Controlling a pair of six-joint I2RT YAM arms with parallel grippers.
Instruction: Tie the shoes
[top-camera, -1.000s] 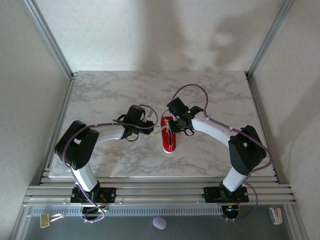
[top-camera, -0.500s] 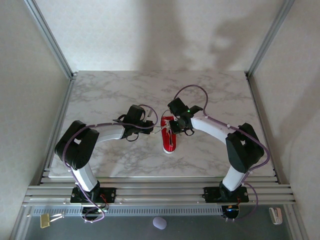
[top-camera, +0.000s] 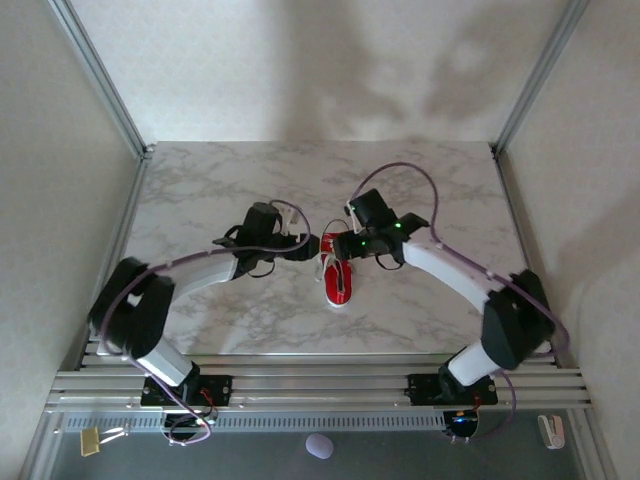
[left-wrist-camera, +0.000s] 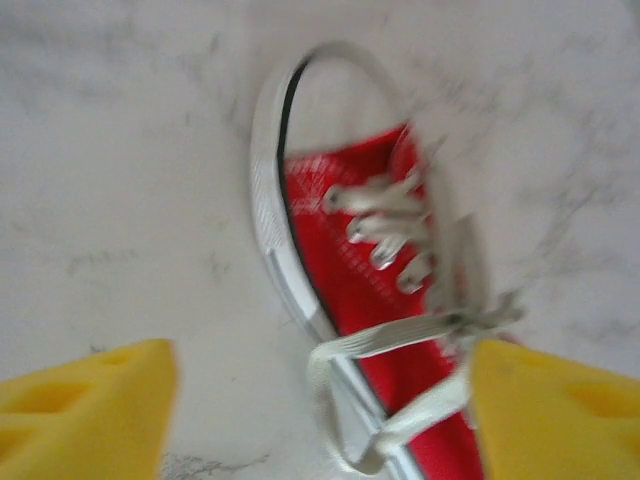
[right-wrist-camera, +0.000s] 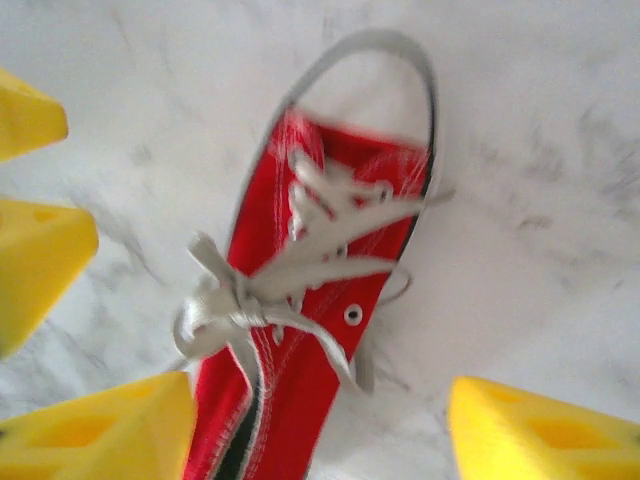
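Observation:
The shoe (top-camera: 337, 281), a small red sneaker with a white sole, lies mid-table with its toe toward the back wall. Its white laces (right-wrist-camera: 228, 303) are gathered into a knot with loose loops over the tongue. My left gripper (top-camera: 300, 242) hovers open just left of the shoe's front half; a lace loop (left-wrist-camera: 345, 400) lies free between its yellow fingertips (left-wrist-camera: 85, 410). My right gripper (top-camera: 346, 243) hangs open over the front half, with the shoe (right-wrist-camera: 300, 390) below and between its yellow fingers (right-wrist-camera: 545, 430), and it holds nothing.
The marble table (top-camera: 220, 190) is walled on three sides, with metal posts at the back corners. Aluminium rails (top-camera: 320, 385) carrying the arm bases run along the near edge. The left gripper's yellow fingers (right-wrist-camera: 40, 250) sit close by in the right wrist view.
Both grippers have gone from shut to open and let go of the laces. Both have drawn slightly back from the shoe, and both arms' elbows have swung outward.

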